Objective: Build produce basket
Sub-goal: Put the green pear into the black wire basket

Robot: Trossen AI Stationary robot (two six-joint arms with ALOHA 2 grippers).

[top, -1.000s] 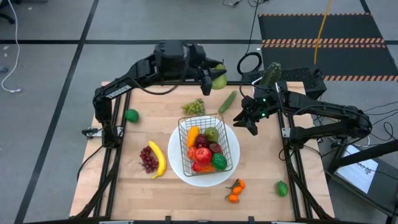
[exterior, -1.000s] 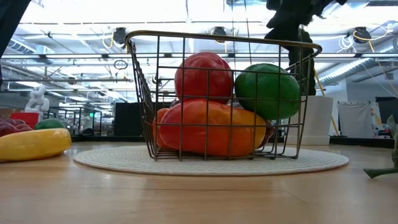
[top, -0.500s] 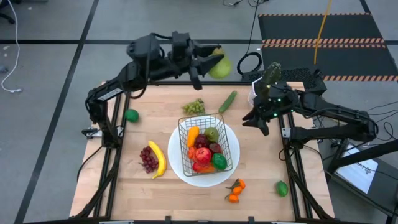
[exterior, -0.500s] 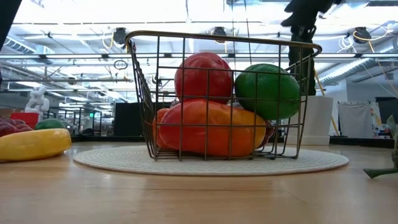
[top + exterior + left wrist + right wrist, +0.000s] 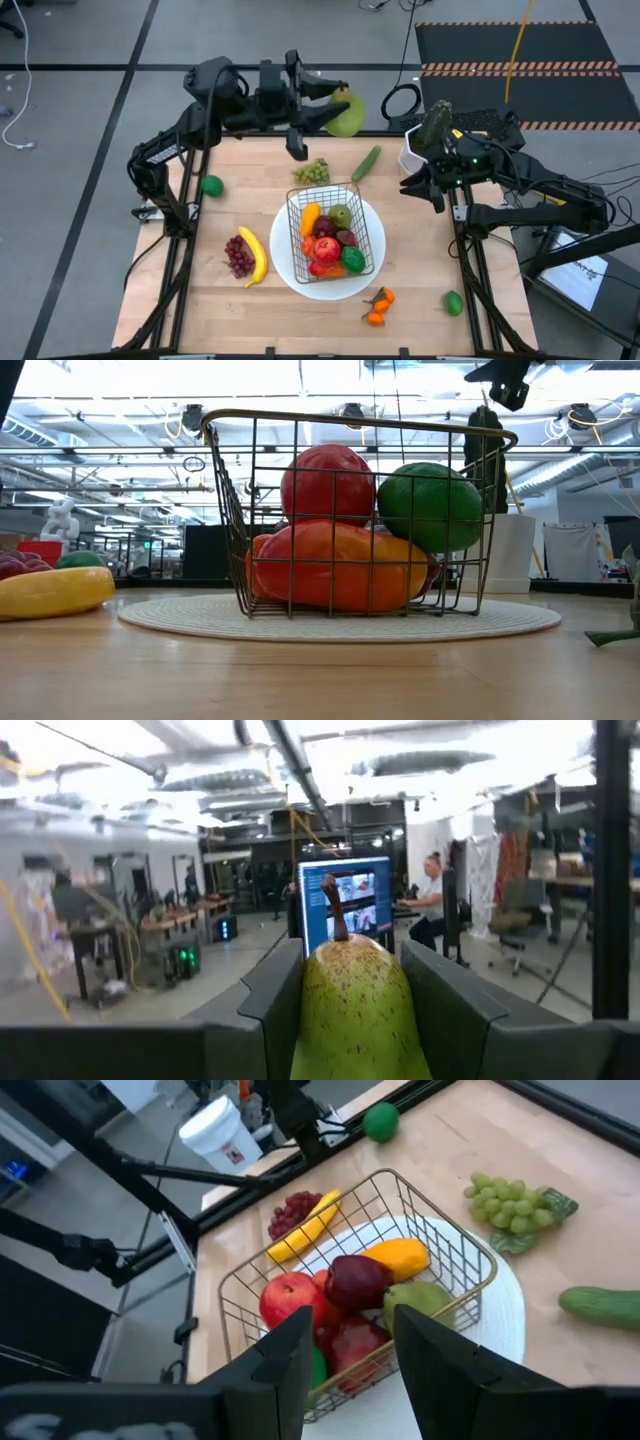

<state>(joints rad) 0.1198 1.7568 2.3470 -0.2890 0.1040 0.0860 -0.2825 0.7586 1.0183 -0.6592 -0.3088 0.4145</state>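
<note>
The wire basket [image 5: 335,232] stands on a round white plate [image 5: 290,268] at mid table. It holds several toy fruits, among them red apples, an orange pepper, a pear and a lime [image 5: 430,506]. My left gripper [image 5: 335,108] is high over the table's far edge, shut on a yellow-green pear [image 5: 355,1005]. My right gripper [image 5: 415,190] is open and empty at the table's right edge, beside the cactus pot. Its fingers [image 5: 285,1370] stand apart in the right wrist view. My left gripper pinches the pear's two opposite sides [image 5: 310,1010] between its two fingers. The fingers [image 5: 450,1005] reach roughly level, pointing toward the table's right. The pear is lifted clear of the table, with its stem [image 5: 338,915] sticking out past the fingertips.
Loose on the table lie green grapes [image 5: 312,172], a cucumber [image 5: 366,162], a banana [image 5: 255,255] with purple grapes [image 5: 238,255], a lime [image 5: 211,185] at left, another lime [image 5: 453,302] at near right, and tangerines [image 5: 377,305]. A cactus in a white pot [image 5: 430,130] stands far right.
My left gripper has risen with the pear over the table's far edge, and its wrist has drawn back toward the left. My right gripper has gone up and toward the table's right edge, away from the basket.
</note>
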